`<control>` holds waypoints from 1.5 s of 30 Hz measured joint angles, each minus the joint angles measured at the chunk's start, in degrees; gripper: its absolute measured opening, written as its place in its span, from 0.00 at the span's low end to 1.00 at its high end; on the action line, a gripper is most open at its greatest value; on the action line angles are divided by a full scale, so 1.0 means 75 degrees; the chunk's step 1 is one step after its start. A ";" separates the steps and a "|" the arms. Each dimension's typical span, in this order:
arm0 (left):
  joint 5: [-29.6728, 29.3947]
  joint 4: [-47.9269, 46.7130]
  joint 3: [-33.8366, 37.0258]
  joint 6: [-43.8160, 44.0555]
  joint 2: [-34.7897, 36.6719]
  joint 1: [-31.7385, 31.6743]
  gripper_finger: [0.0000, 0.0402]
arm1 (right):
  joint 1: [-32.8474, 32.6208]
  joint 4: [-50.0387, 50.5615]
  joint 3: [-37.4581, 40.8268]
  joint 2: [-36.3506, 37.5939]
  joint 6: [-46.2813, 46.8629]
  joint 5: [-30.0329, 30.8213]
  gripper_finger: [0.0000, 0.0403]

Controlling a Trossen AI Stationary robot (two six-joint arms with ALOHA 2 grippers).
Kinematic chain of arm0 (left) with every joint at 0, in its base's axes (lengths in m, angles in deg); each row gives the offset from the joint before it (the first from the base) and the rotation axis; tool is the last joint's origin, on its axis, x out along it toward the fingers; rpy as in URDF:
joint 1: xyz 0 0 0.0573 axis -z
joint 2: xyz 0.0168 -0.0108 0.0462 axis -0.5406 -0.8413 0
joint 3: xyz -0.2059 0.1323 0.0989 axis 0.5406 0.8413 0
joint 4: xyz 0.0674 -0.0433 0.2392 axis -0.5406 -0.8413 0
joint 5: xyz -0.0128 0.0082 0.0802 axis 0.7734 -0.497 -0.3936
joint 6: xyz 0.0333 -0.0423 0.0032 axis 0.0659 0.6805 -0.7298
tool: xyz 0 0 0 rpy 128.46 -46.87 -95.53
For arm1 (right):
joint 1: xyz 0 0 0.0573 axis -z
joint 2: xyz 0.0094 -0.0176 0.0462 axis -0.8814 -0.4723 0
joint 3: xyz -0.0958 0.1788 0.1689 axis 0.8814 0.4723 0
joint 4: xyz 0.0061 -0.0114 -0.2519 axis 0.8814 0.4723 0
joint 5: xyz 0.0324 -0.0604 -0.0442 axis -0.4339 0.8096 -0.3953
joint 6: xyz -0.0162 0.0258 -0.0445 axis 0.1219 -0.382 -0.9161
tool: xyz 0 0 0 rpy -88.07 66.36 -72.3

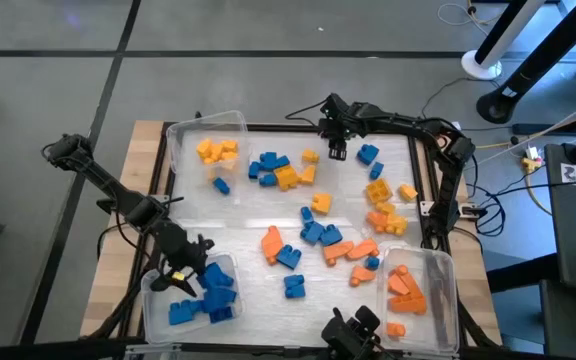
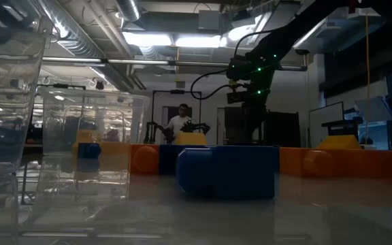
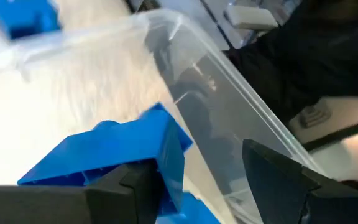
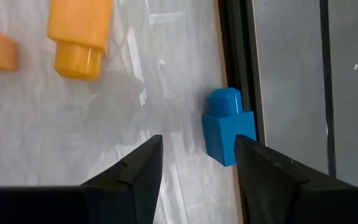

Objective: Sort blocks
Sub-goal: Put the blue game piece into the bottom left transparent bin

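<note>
Left tool (image 1: 186,272) hangs over the near-left bin (image 1: 158,320), fingers (image 3: 278,180) spread and released; a blue block (image 3: 123,152) lies just beside one finger, seemingly not gripped.

Right tool (image 1: 337,150) sits at the far edge of the desk (image 1: 148,180), jaws apart, nothing between them. A small blue block (image 4: 227,126) stands just ahead of it by the desk's dark rim.

Blocks: blue pile (image 1: 203,298) in the near-left bin, yellow ones (image 1: 216,150) in the far-left bin, orange ones (image 1: 405,290) in the near-right bin. Mixed blocks (image 1: 318,232) lie scattered mid-desk.

A person (image 2: 180,121) is in the room behind.
</note>
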 joint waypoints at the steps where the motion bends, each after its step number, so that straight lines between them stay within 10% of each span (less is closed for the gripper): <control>1: -0.0006 -0.0232 -0.0090 0.0266 0.0025 -0.0003 0.49 | 0.0001 0.0002 0.0000 0.0000 0.0032 0.0000 0.49; 16: -0.0477 -0.1491 -0.1795 0.1298 -0.0218 0.0201 0.49 | -0.0001 -0.0058 0.0000 0.0003 0.0057 0.0058 0.49; 45: -0.0735 -0.2306 -0.1895 0.0266 -0.0360 0.0312 0.49 | 0.0665 -0.0912 0.0000 -0.0886 -0.0214 -0.0061 0.49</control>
